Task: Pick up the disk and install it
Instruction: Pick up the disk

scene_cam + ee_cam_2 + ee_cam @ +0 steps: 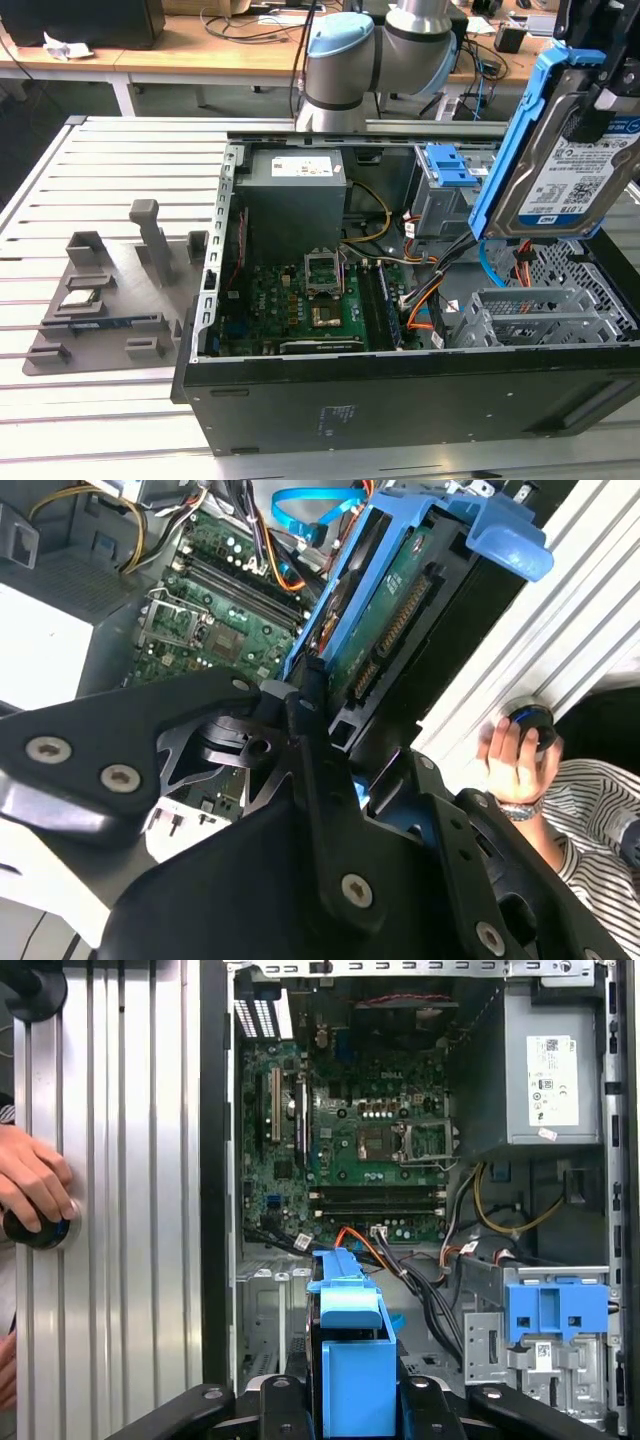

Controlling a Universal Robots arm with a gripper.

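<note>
Disk point(565, 175) | silver-grey, white-blue label, blue frame | clamped in gripper point(352, 1400)

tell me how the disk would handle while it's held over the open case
Probably rigid: the disk is a metal slab in a blue carrier frame and hangs tilted without sagging. Likely heavy for its size, so it might pivot in the gripper. Its exposed circuit board looks vulnerable to knocks.

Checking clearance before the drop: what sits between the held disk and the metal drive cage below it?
In the exterior view, a blue cable and orange wires cross the gap between the disk and the drive cage.
</note>
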